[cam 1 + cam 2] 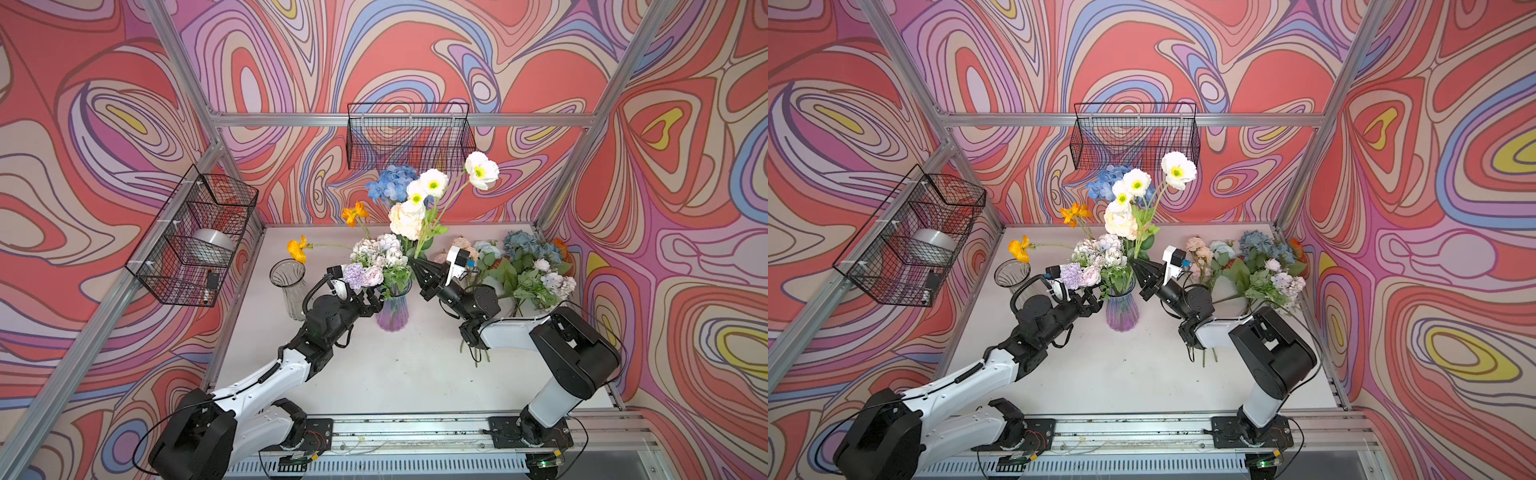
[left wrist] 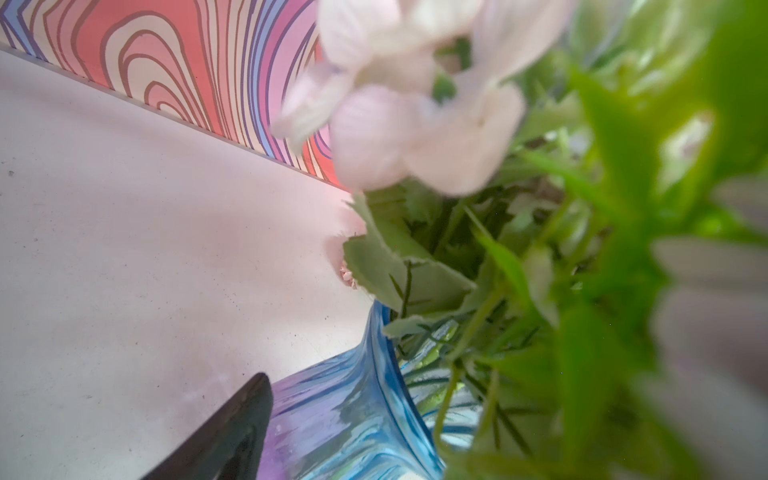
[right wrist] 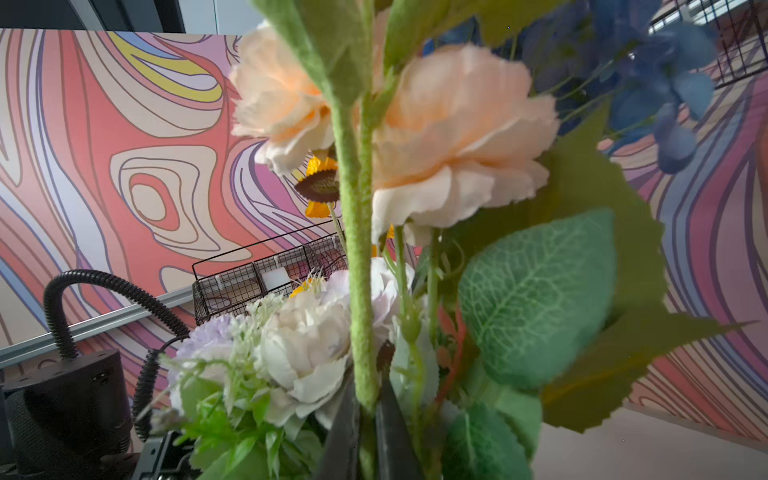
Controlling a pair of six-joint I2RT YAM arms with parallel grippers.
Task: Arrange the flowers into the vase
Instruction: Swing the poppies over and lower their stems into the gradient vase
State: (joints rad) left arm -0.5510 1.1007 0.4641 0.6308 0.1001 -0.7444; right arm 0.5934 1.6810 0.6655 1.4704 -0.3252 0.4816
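Clamping the white poppy stems (image 3: 357, 291), the right gripper (image 1: 417, 263) works at a half-filled vase (image 1: 392, 314); left gripper (image 1: 374, 302) beside it, grip unclear; more flowers (image 1: 525, 274) lie waiting

Lighting: bright, even, diffuse from above; faint soft shadows on bench (image 1: 399, 374); both top views sharp throughout; wrist views: nearest flowers (image 2: 415, 124) heavily blurred, out of focus; patterned walls (image 2: 187, 62) behind sharper.

purple-blue striped vase (image 1: 392, 316), white yellow-centred poppies (image 1: 434, 183), swirly red-pink walls (image 1: 124, 104)
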